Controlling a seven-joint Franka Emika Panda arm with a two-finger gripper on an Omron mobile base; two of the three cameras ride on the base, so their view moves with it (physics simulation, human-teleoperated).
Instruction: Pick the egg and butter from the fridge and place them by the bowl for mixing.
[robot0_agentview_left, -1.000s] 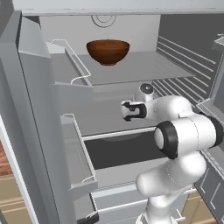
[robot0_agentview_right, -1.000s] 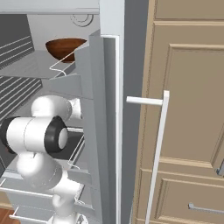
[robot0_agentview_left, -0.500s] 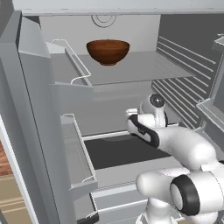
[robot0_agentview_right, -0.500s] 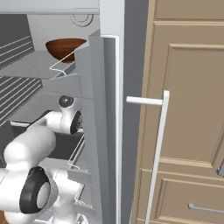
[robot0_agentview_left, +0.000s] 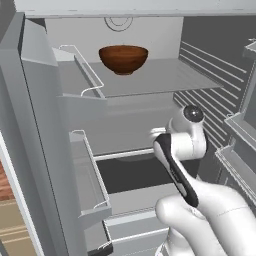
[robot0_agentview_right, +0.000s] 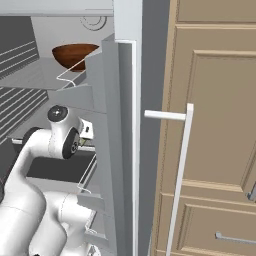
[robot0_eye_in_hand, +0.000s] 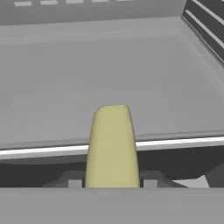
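The fridge (robot0_agentview_left: 37, 130) stands open in front of me. A pale yellow stick of butter (robot0_eye_in_hand: 111, 144) rises between my fingers in the hand view, over the front lip of a pale grey fridge shelf (robot0_eye_in_hand: 109, 65). My gripper (robot0_eye_in_hand: 112, 181) is shut on the butter. In the left base view my bent forearm (robot0_agentview_left: 175, 160) covers the hand above the middle shelf. The egg is out of view.
A glossy reddish-brown wooden bowl (robot0_agentview_left: 123, 58) sits on the upper shelf. White wire racks (robot0_agentview_left: 92, 172) line the open door on the left. A dark drawer opening (robot0_agentview_left: 130, 172) lies below the middle shelf. Right of the fridge stand tan cabinets (robot0_agentview_right: 220, 125) and the long white bar handle (robot0_agentview_right: 180, 165).
The arm has folded: its elbow dropped low and the forearm now slants up across the shelf, hiding the hand in the left base view. The gripper stays shut.
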